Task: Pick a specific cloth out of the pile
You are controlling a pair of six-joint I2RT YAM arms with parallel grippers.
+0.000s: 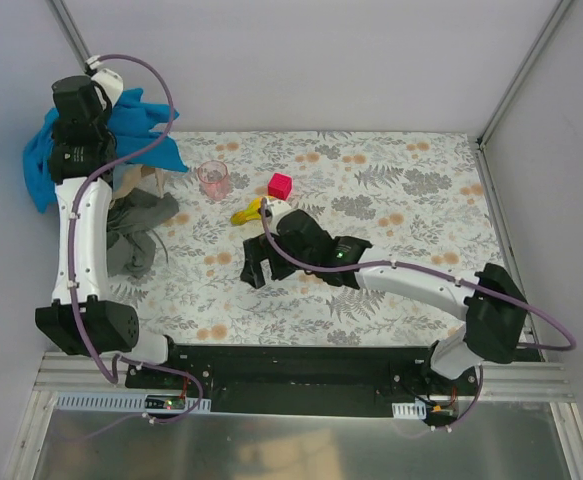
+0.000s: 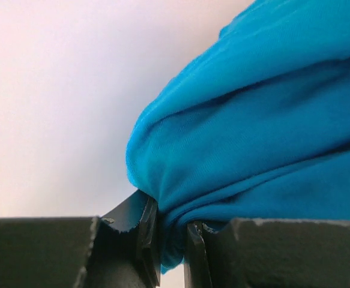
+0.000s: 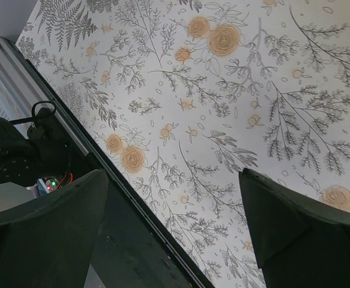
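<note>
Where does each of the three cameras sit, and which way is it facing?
Top external: above and behind the robot, looking down on the floral table; both arms show whole, left arm reaching the blue cloth.
Left wrist: on the left hand, looking along its fingers, shut on a blue fold, pale wall behind.
Right wrist: on the right hand, looking down at the table; open fingers frame it.
Shared: top and left wrist both show the blue cloth; top and right wrist, the table.

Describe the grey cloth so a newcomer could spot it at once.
On the floral table, look at the left edge, beside the white link of the left arm. The grey cloth lies crumpled there, nearer the robot than the blue cloth. It is dull mid-grey, not bright blue, and larger than the tan piece behind it.
</note>
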